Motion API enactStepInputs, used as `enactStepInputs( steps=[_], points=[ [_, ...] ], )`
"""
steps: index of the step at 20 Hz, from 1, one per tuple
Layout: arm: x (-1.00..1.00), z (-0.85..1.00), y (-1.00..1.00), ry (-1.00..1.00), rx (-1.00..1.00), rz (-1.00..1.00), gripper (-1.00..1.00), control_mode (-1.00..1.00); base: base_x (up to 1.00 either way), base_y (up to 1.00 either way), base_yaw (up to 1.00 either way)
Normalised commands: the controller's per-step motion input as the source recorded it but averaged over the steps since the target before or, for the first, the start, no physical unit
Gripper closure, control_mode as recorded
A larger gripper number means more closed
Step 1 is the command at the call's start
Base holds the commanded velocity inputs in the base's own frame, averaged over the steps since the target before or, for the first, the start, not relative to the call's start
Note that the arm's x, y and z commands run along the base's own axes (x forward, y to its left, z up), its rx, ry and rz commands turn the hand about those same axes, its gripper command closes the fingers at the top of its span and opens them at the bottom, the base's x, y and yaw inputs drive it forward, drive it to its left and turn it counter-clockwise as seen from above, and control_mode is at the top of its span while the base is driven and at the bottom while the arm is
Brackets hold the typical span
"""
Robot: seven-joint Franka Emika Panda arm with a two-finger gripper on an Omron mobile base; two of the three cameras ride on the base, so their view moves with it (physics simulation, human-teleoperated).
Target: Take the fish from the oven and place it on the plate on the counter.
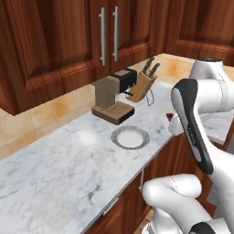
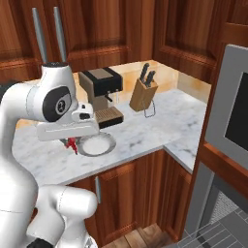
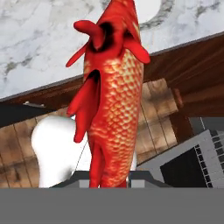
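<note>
My gripper (image 3: 111,181) is shut on the red-orange fish (image 3: 111,100), which sits roughly level in the jaws, head toward the counter. The fish is partly hidden by the hand, showing as a red bit (image 2: 72,144) under the white hand and beside the forearm (image 1: 170,117). The gripper (image 2: 73,140) hovers over the front edge of the marble counter (image 1: 68,164), just short of the round grey-white plate (image 1: 116,133). The plate (image 2: 109,143) lies bare in front of the coffee machine, and its rim (image 3: 162,8) shows past the fish's head. The oven (image 2: 208,203) stands at the lower right, its door (image 3: 192,164) down.
A brown coffee machine (image 1: 114,93) and a wooden knife block (image 1: 142,84) stand at the back of the counter (image 2: 145,131). Wall cabinets with bar handles (image 1: 108,34) hang above. A silver appliance with a dark window (image 2: 235,116) sits above the oven. Wooden floor (image 3: 157,105) lies below.
</note>
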Motion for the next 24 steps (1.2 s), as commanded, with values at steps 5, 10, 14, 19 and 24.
enactStepInputs(
  steps=[5, 10, 14, 19, 24],
  points=[
    [1.00, -0.24, 0.21, 0.22, 0.00, 0.50, 1.00, -1.00, 0.00, 0.00, 0.00],
    [0.66, -0.26, 0.07, 0.09, 0.00, 0.25, 1.00, -1.00, 0.00, 0.00, 0.00],
    [0.49, -0.16, 0.11, -0.02, 0.00, -0.05, 1.00, -1.00, 0.00, 0.00, 0.00],
    [0.74, -0.43, 0.22, -0.19, 0.01, -0.08, 1.00, -1.00, 0.00, 0.00, 0.00],
    [0.40, -0.67, 0.14, -0.23, 0.03, -0.07, 1.00, -1.00, 0.00, 0.00, 0.00]
  ],
)
